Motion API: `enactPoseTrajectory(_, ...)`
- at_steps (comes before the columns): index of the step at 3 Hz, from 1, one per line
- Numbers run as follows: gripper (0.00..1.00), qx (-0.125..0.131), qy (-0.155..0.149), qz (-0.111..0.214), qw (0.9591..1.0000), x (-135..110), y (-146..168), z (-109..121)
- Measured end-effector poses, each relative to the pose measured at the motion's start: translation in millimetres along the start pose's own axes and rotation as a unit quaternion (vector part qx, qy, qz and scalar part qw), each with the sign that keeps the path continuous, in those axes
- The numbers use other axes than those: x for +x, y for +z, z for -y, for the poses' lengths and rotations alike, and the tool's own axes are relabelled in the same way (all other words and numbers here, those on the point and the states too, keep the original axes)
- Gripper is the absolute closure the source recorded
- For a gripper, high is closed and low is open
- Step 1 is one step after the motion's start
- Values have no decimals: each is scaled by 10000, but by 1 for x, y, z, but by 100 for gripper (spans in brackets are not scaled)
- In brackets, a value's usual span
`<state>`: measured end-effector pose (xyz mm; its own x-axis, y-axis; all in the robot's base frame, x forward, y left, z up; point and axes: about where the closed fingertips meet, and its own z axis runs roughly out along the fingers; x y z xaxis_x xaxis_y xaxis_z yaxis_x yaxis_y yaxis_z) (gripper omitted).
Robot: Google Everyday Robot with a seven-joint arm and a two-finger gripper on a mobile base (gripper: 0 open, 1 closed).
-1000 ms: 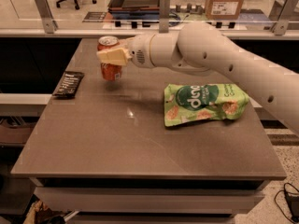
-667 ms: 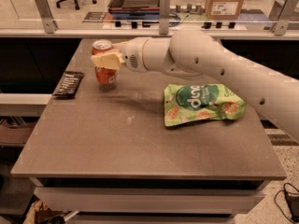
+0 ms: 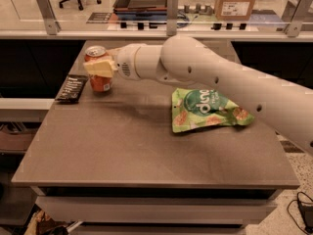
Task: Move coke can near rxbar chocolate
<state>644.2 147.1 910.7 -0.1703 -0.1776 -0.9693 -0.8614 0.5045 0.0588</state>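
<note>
Since a second ago the arm has carried the coke can (image 3: pixel 101 83) left and down. The gripper (image 3: pixel 99 68) is over the table's (image 3: pixel 146 155) far-left corner, fingers clamped on the can's upper half, can upright. The rxbar chocolate (image 3: pixel 72 88) lies flat just left of the can, long axis running front-to-back. Can't tell if the can's base touches the table. Looks close enough to set down and release. The green snack bag (image 3: pixel 208 109) is well to the right, contents unseen.

The coke can (image 3: pixel 101 83) is upright at 10 o'clock from the centre of the table (image 3: pixel 146 155), clasped by the gripper (image 3: pixel 100 67), whose arm enters from 3 o'clock. The rxbar chocolate (image 3: pixel 71 88) lies just beside the can, at its 9 o'clock. 1 snack bag (image 3: pixel 208 109) lies at 3 o'clock from centre, well apart.
</note>
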Motion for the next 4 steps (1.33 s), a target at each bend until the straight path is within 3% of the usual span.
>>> enactPoseTrajectory(1,100,146,-107,-85,9998,9,10,0)
enactPoseTrajectory(2,82,222,-195,-196,9994,19,17,3)
enactPoseTrajectory(4,36,222,-200,-200,9994,19,17,3)
